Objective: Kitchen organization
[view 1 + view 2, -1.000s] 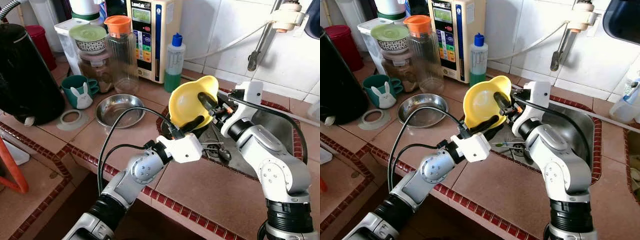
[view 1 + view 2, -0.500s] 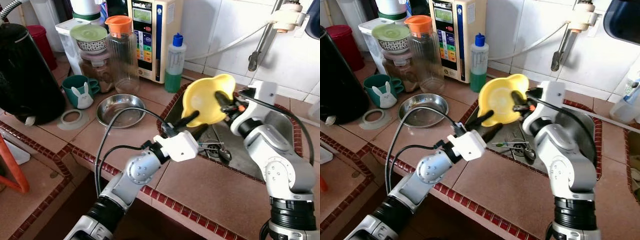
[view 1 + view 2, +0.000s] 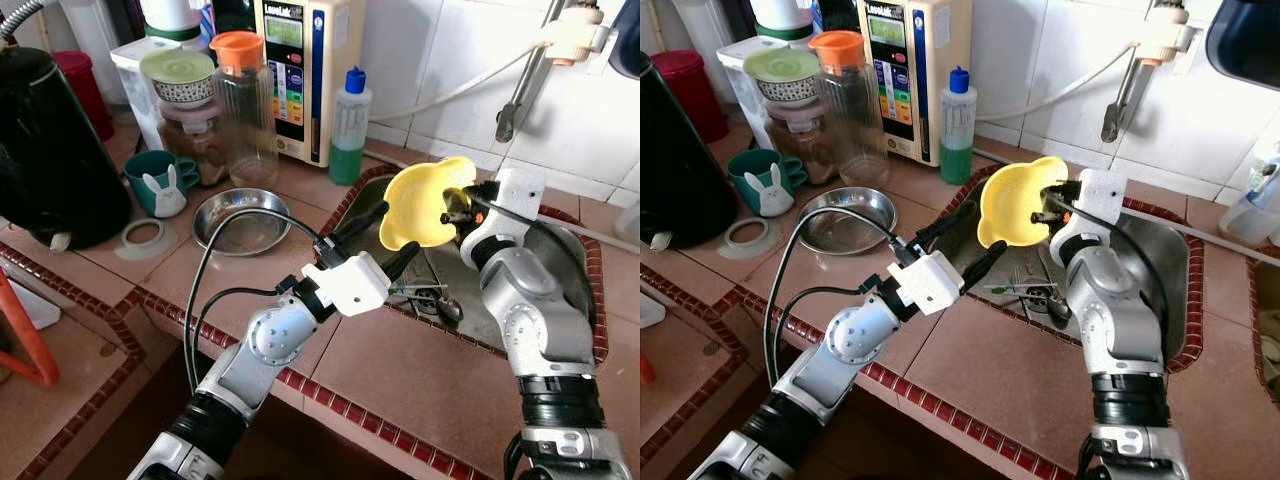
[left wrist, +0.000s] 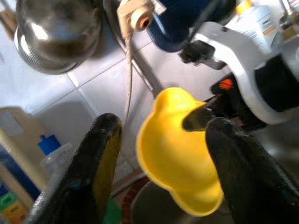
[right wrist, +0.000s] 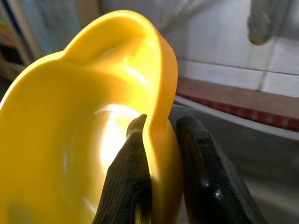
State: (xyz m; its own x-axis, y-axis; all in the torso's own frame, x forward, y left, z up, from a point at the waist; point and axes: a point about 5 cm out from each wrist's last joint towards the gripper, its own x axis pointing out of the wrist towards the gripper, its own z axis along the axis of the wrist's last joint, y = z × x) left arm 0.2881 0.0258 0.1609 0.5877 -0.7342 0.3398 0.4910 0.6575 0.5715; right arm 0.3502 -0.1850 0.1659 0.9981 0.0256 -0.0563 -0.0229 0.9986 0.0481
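Terracotta-tiled counter (image 3: 430,370) surrounds a steel sink (image 3: 560,250), over which the right gripper (image 3: 452,206) pinches the rim of a yellow bowl (image 3: 420,205), one finger inside and one outside. Left gripper (image 3: 385,240), fingers spread and empty, sits just beside the bowl; keep it apart and hold the rim pinch firm during transfer.

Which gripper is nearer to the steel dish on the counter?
Left. The left gripper is open beside the sink's rim, just right of the steel dish; the right gripper holds the yellow bowl farther right.
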